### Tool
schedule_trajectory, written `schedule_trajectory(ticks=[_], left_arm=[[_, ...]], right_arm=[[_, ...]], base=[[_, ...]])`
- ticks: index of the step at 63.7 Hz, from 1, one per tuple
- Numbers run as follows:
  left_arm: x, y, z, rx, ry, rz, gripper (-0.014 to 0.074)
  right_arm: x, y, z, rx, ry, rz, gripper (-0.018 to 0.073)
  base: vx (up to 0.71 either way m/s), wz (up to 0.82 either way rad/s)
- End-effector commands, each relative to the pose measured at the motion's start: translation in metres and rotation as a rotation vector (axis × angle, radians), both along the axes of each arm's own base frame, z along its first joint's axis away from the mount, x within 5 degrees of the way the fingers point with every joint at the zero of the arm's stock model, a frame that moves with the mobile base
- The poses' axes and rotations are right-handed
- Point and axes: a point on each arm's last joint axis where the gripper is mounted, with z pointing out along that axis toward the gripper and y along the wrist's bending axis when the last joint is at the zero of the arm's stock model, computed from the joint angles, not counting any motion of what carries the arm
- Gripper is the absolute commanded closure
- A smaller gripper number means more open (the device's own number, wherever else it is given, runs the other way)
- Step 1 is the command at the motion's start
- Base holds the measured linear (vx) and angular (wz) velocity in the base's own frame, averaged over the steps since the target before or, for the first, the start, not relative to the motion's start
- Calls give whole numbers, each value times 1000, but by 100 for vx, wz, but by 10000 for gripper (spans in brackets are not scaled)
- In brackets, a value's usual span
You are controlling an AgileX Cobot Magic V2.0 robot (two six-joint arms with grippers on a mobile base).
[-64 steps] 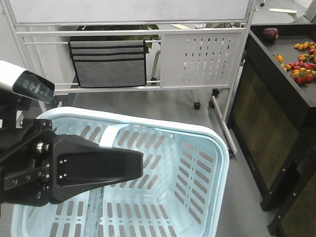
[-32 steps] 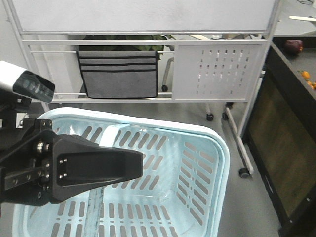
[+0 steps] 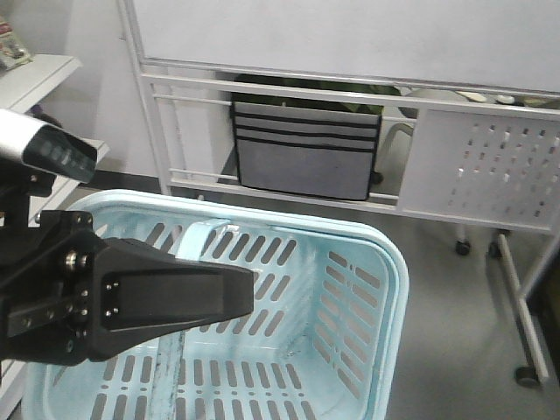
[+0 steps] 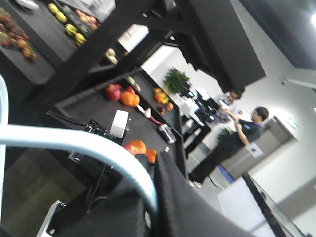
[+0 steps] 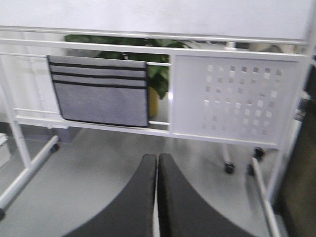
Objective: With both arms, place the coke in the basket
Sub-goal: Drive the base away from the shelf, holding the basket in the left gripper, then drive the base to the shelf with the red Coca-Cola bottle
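1. The coke is not in any of the pictures, so I cannot tell where it is
2. The basket point(image 3: 289, 224) is pale blue and sits low in front of the robot. The part of its inside that shows has no bottle in it
3. The left gripper point(image 3: 248, 293) reaches out over the basket. In the left wrist view, a pale blue handle point(image 4: 74, 140) runs right in between its black fingers point(image 4: 182, 207). So I think they are closed on the basket's handle
4. The right gripper point(image 5: 157, 158) has its two fingers pressed flat together, with nothing between them. It points at a white rack point(image 5: 237, 98) with a grey pouch point(image 5: 101, 94) hanging on it
5. My guess is that the job is near its start. The basket looks held, but the coke has not been found, picked up or dropped in. All of that is left to do
6. I can read no words or brand names. The red coke label is not in view, and the things on the dark shelf point(image 4: 94, 106) are too blurry to read
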Motion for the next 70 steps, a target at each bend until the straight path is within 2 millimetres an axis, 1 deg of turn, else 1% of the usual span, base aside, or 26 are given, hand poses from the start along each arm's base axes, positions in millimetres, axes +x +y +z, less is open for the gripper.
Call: schedule_trajectory(ticks=[1, 70], left_arm=[[-5, 2, 19, -107, -19, -8, 602], [-5, 2, 19, -107, -19, -8, 602]], right_arm=[[0, 1, 5, -15, -74, 11, 564], [0, 1, 5, -15, -74, 11, 564]], base=[[21, 53], [17, 60]])
